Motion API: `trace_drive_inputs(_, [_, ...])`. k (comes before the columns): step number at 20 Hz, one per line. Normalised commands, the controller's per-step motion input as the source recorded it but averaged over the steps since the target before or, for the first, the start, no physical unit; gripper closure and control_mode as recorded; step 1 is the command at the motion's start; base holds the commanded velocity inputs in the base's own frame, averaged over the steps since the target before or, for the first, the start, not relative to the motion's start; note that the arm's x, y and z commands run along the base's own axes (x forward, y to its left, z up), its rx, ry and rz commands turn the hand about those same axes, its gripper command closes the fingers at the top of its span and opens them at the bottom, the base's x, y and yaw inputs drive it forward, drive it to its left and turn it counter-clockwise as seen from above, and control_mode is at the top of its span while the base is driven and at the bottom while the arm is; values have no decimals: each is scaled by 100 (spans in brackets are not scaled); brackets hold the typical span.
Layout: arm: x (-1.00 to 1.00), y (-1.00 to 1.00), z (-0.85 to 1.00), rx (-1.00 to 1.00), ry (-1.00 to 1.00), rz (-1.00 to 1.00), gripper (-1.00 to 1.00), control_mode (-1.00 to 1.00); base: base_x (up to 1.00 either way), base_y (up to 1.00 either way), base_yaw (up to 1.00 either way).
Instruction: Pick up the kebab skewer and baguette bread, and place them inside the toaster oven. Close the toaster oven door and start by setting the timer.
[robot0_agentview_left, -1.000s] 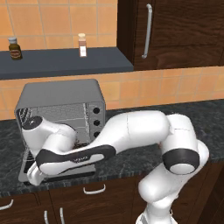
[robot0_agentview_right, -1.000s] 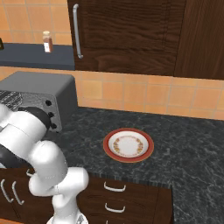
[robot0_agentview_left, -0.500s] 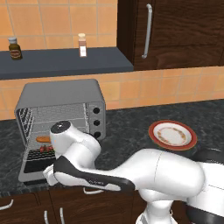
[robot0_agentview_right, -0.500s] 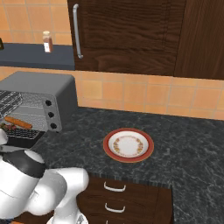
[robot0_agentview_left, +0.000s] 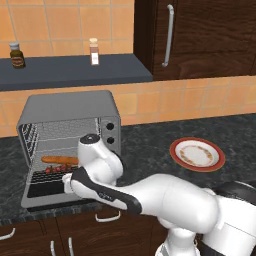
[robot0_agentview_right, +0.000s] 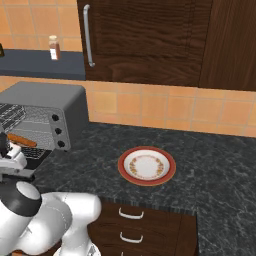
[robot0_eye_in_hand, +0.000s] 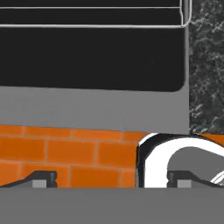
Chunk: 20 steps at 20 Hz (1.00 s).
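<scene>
Reaching low before the open toaster oven door (robot0_eye_in_hand: 92, 65), fingers (robot0_eye_in_hand: 41, 178) spread.

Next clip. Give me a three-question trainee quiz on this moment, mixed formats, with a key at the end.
1. True or false: the long tan-orange baguette bread lies on a wire rack inside the grey metal toaster oven.
2. Multiple choice: the dark glass toaster oven door is (A) shut upright, (B) folded down open, (C) removed.
3. Fill in: the round red-rimmed plate on the dark counter carries ____ food.

Key:
1. True; the dark red kebab skewer lies just below it.
2. B.
3. No. The hand is open, holding nothing.
</scene>
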Motion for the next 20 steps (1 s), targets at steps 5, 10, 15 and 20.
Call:
trace_drive_inputs(5, [46, 69, -13, -3, 17, -11, -100, -100, 0, 0, 0])
trace_drive_inputs(10, [38, 37, -24, -1, 13, -7, -100, -100, 0, 0, 0])
trace_drive_inputs(15, [33, 12, -48, -2, 1, -9, -100, -100, 0, 0, 0])
trace_drive_inputs(20, [1, 1, -47, -5, -8, -16, -100, -100, 0, 0, 0])
